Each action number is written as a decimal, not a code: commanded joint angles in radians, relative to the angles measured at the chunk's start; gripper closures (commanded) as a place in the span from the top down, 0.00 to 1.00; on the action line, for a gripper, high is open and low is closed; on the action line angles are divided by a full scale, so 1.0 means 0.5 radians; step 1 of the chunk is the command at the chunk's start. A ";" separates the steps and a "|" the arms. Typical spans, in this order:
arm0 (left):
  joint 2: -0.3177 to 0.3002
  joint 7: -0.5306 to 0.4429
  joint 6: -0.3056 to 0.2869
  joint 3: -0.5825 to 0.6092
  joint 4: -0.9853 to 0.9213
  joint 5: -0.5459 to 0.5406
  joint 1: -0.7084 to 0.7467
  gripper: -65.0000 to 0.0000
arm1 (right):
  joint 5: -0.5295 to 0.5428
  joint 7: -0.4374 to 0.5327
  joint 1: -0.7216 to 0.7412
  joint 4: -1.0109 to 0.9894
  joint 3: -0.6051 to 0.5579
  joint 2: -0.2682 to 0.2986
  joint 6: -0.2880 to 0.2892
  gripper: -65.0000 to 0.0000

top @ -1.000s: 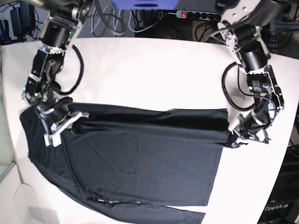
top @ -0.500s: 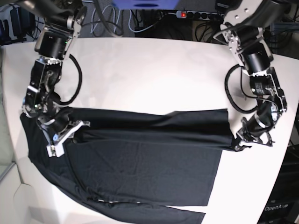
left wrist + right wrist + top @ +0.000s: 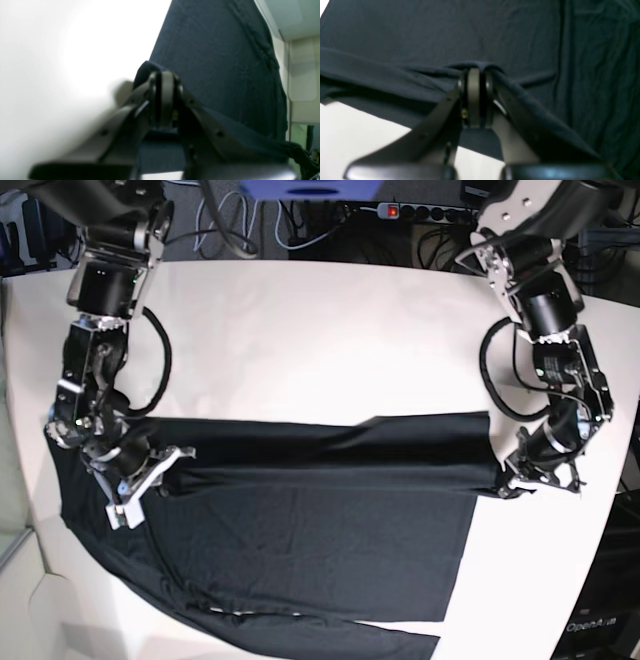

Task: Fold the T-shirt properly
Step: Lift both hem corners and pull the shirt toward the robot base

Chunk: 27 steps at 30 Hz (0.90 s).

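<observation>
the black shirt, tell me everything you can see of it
The plain black long-sleeved shirt of soft matte fabric lies spread across the white table, with no print showing. A folded band runs along its far edge. A sleeve trails at the near edge. The left tool pinches one end of the band and the right tool pinches the other, bunching cloth at both.

One T-shirt (image 3: 300, 525), two claws (image 3: 150, 470) (image 3: 512, 478)
</observation>
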 commanded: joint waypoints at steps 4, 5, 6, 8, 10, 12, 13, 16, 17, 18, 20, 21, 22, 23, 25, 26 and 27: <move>-0.033 -0.038 -0.031 0.043 0.050 -0.028 -0.101 0.00 | 0.028 0.052 0.080 -0.090 0.002 0.068 0.013 0.02; -0.054 -0.038 -0.028 0.092 0.050 -0.028 -0.104 0.00 | 0.028 0.052 0.080 -0.093 0.002 0.068 0.013 0.02; -0.082 -0.041 -0.025 0.153 0.050 -0.034 -0.110 0.00 | 0.028 0.055 0.080 -0.093 0.002 0.068 0.013 0.02; -0.097 -0.044 -0.021 0.242 0.047 -0.034 -0.128 0.00 | 0.028 0.055 0.080 -0.093 0.002 0.068 0.013 0.02; -0.097 -0.044 -0.021 0.288 0.047 -0.034 -0.144 0.00 | 0.028 0.055 0.080 -0.090 0.002 0.068 0.013 0.02; -0.097 -0.044 -0.021 0.291 0.047 -0.034 -0.162 0.00 | 0.028 0.055 0.080 -0.090 0.002 0.068 0.013 0.02; -0.100 -0.044 -0.021 0.291 0.040 -0.034 -0.165 0.00 | 0.028 0.055 0.080 -0.093 0.002 0.068 0.013 0.02; -0.109 -0.075 -0.021 0.294 0.037 -0.031 -0.175 0.00 | 0.028 0.055 0.080 -0.096 0.002 0.068 0.013 0.02; -0.112 -0.093 -0.021 0.297 0.037 -0.031 -0.190 0.00 | 0.028 0.055 0.080 -0.096 0.002 0.068 0.013 0.02; -0.112 -0.103 -0.021 0.297 0.034 -0.028 -0.196 0.00 | 0.028 0.055 0.080 -0.096 0.002 0.068 0.013 0.02; -0.116 -0.109 -0.021 0.297 0.034 -0.028 -0.199 0.00 | 0.028 0.055 0.092 -0.099 0.002 0.068 0.013 0.02; -0.119 -0.112 -0.021 0.297 0.034 -0.022 -0.208 0.00 | 0.028 0.055 0.102 -0.102 0.002 0.068 0.013 0.02; -0.122 -0.112 -0.021 0.297 0.034 0.003 -0.230 0.00 | 0.028 0.055 0.105 -0.102 0.002 0.068 0.013 0.02; -0.122 -0.106 -0.021 0.297 0.034 0.033 -0.254 0.00 | 0.028 0.055 0.108 -0.102 0.002 0.068 0.013 0.02; -0.109 -0.100 -0.021 0.297 0.034 0.098 -0.282 0.00 | 0.028 0.049 0.114 -0.102 -0.001 0.068 0.013 0.02; -0.106 -0.096 -0.021 0.297 0.034 0.122 -0.294 0.00 | 0.028 0.049 0.114 -0.102 -0.004 0.068 0.013 0.02; -0.106 -0.096 -0.021 0.297 0.034 0.138 -0.300 0.00 | 0.028 0.049 0.114 -0.102 -0.020 0.068 0.013 0.02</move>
